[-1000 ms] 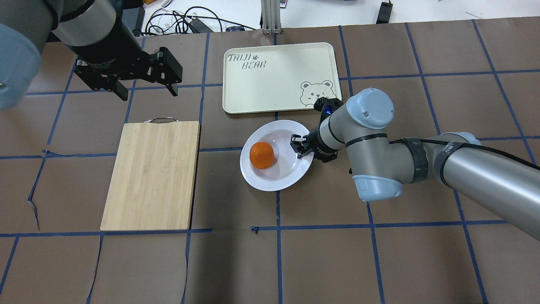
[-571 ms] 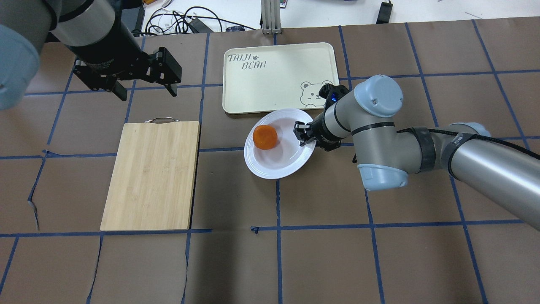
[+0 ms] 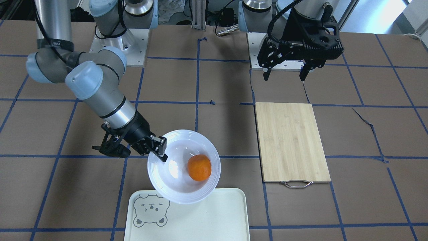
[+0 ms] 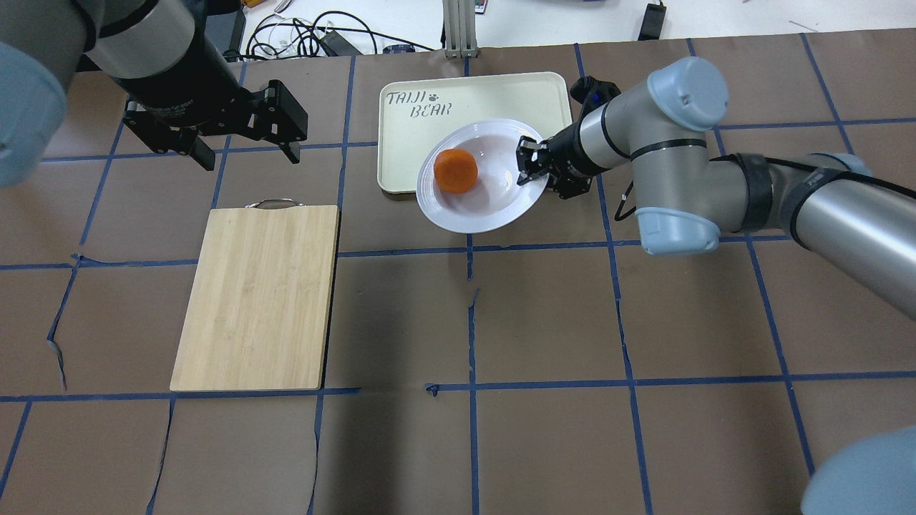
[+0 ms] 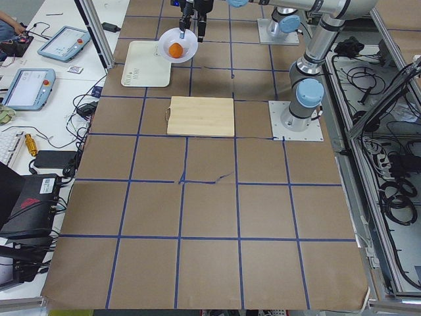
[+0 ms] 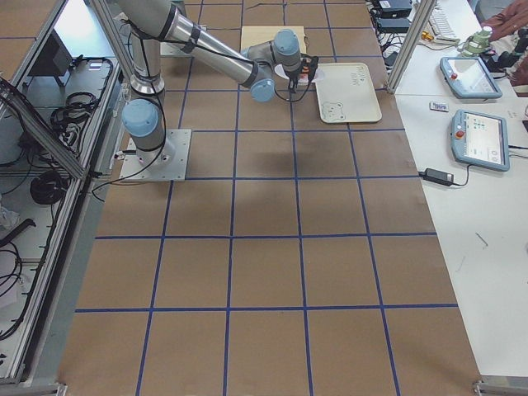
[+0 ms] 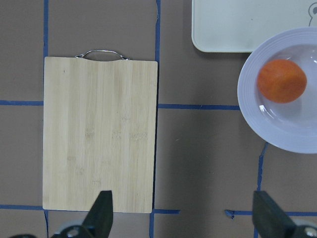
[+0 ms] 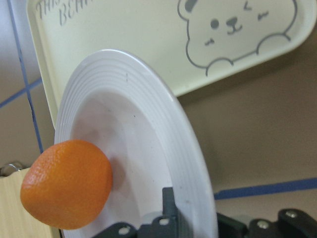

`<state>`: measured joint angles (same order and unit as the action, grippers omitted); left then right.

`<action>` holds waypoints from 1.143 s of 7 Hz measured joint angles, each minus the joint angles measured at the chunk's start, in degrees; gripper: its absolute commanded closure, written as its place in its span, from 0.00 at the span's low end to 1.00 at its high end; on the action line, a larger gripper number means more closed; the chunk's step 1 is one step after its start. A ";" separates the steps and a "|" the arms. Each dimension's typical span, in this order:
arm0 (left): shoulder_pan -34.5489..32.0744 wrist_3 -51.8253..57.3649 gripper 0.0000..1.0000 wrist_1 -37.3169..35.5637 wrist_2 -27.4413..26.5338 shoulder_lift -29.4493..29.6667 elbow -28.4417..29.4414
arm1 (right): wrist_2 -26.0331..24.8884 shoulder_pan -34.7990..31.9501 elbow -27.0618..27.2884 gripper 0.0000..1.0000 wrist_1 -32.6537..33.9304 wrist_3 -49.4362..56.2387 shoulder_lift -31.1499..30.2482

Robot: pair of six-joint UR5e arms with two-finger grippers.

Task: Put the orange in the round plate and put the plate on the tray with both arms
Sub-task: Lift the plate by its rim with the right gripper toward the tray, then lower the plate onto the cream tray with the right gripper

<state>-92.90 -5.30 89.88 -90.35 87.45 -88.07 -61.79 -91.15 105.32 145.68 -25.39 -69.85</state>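
The orange [image 4: 456,171] sits inside the round plate [image 4: 472,214]. It lies on the side of the plate far from the gripper that holds the plate. The plate is white and shiny, with rings around its rim.

The right gripper [image 4: 531,163] pinches the plate's rim, with one finger on top of the rim and one under it. The plate is partly over the near edge of the tray [image 4: 486,93] and partly over the brown table [image 4: 572,322]. I cannot tell if the plate touches the tray. From the front, the tray's bear face [image 3: 150,211] is just beside the plate, on the right arm's side. The words "TAIJI BEAR" show in the tray's far corner.

A bamboo cutting board [image 4: 257,297] with a metal handle lies flat on the table, on the robot's left, well apart from the plate.

The left gripper [image 4: 250,157] hangs in the air high above the table. Its two fingers are spread wide and hold nothing.

Blue tape lines cross the table in squares.
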 measured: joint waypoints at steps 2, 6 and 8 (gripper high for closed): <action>0.00 -0.03 0.00 0.03 0.00 0.03 0.00 | 1.70 0.88 -11.45 1.00 0.18 -0.03 8.65; -0.03 -0.06 0.00 0.03 0.00 0.00 0.00 | 2.10 0.89 -18.38 1.00 3.36 0.31 17.46; -0.01 -0.06 0.00 0.04 0.02 0.00 0.00 | 2.17 0.89 -18.43 1.00 5.73 0.27 20.68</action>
<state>-92.91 -5.36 89.91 -90.33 87.45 -88.07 -59.62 -90.26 86.89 151.41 -25.11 -49.16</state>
